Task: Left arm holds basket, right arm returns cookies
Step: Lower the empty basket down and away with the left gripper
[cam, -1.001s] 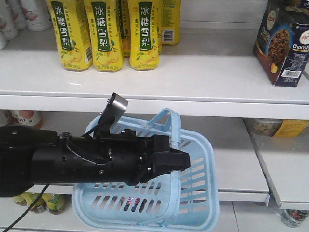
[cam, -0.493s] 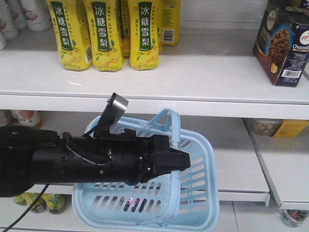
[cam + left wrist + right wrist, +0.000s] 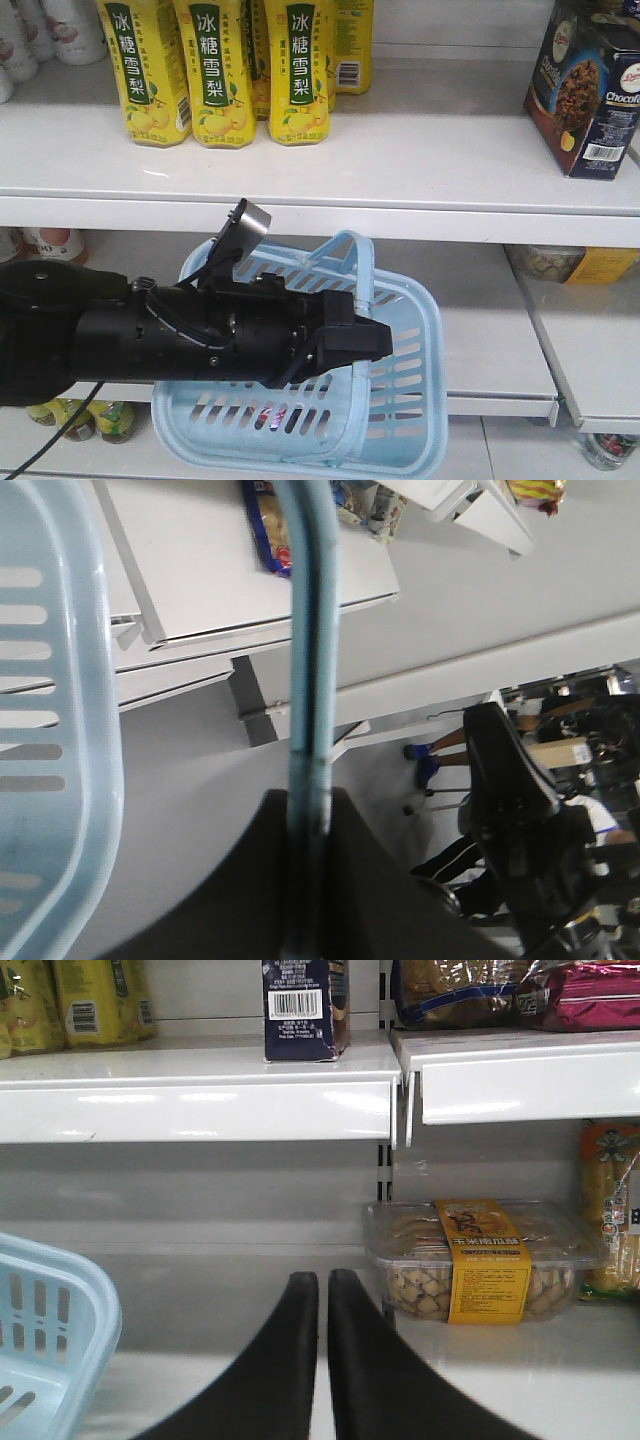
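A: What is the left gripper doing?

B: Its black fingers are clamped on one hoop handle of the basket. The left wrist view shows the pale blue bar pinched between the two dark jaws. The left arm is a thick black cylinder reaching in from the left, with a small grey plate sticking up from it.

A: And the basket itself?

B: Light blue plastic with rows of slots in its walls, hanging tilted in front of the lower shelf. Its second handle arches up just behind the gripper.

A: The right gripper?

B: Its two black fingers are closed together, tips almost touching, with nothing between them. It sits low in front of the shelving, with a corner of the basket at the near left of its view.

A: Where are the cookies?

B: Standing upright on the upper shelf, at the far right. It is a tall dark navy box with a picture of brown chocolate cookies, part of the word "Chocolate" showing, and a white barcode low on its side. It is well apart from both grippers.

A: Anything beside it?

B: Yellow bottles with green labels stand at the left of the same shelf. Below, a clear tub of snacks with an orange band sits on the lower shelf.
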`<state>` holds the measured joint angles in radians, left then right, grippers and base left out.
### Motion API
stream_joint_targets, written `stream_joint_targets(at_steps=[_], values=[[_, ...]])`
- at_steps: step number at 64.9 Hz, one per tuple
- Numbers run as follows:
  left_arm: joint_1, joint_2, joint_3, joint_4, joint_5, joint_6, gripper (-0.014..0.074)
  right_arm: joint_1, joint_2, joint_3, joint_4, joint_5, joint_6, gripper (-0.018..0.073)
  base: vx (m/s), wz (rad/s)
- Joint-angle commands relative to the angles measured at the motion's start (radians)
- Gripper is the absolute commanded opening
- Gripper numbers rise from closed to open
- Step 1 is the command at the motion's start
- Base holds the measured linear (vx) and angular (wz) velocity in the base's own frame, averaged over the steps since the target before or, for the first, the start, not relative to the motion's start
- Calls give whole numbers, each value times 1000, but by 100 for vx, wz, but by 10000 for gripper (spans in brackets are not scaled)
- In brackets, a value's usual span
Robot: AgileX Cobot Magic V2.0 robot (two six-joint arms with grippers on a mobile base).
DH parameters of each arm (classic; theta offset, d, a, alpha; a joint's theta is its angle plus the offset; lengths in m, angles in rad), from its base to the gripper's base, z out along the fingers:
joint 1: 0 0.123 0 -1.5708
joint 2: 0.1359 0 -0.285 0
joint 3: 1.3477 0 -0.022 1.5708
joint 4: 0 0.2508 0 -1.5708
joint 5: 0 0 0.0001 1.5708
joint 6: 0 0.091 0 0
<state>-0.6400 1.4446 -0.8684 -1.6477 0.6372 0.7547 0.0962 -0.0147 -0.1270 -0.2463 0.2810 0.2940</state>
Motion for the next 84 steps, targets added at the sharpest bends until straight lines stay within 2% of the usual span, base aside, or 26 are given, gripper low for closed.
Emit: stream_joint_targets(at_steps=[1,11,18,28,42,52,56,65,72,78,84], values=[[3,-67,-30,46,52,37,-6,-2,-6,-24,-9,-66,-2,-11,0,0],[3,-171,-7,163,56,36,-6,-2,-6,-24,-9,-66,-2,-11,0,0],[3,-269,74,174,12,36,-6,-2,-6,-24,-9,-66,-2,-11,0,0],[4,-460,249,199,-122,36,-6,-2,-6,-24,-9,-66,-2,-11,0,0],[4,-776,444,308,-315,35,-6,-2,-6,-24,-9,-66,-2,-11,0,0],[4,-966,530,428,-425,14,-4,-2,-6,-24,-9,-66,-2,-11,0,0],[4,-1016,562,496,-472,-27,-4,-2,-6,-24,-9,-66,-2,-11,0,0],[4,-1088,635,717,-573,-214,-4,-2,-6,-24,-9,-66,-2,-11,0,0],[5,-1110,693,940,-651,-418,-3,-2,-6,-24,-9,-66,-2,-11,0,0],[6,-1114,752,1168,-731,-571,-3,-2,-6,-24,-9,-66,-2,-11,0,0],[44,-1114,801,1308,-775,-683,-3,-2,-6,-24,-9,-66,-2,-11,0,0]])
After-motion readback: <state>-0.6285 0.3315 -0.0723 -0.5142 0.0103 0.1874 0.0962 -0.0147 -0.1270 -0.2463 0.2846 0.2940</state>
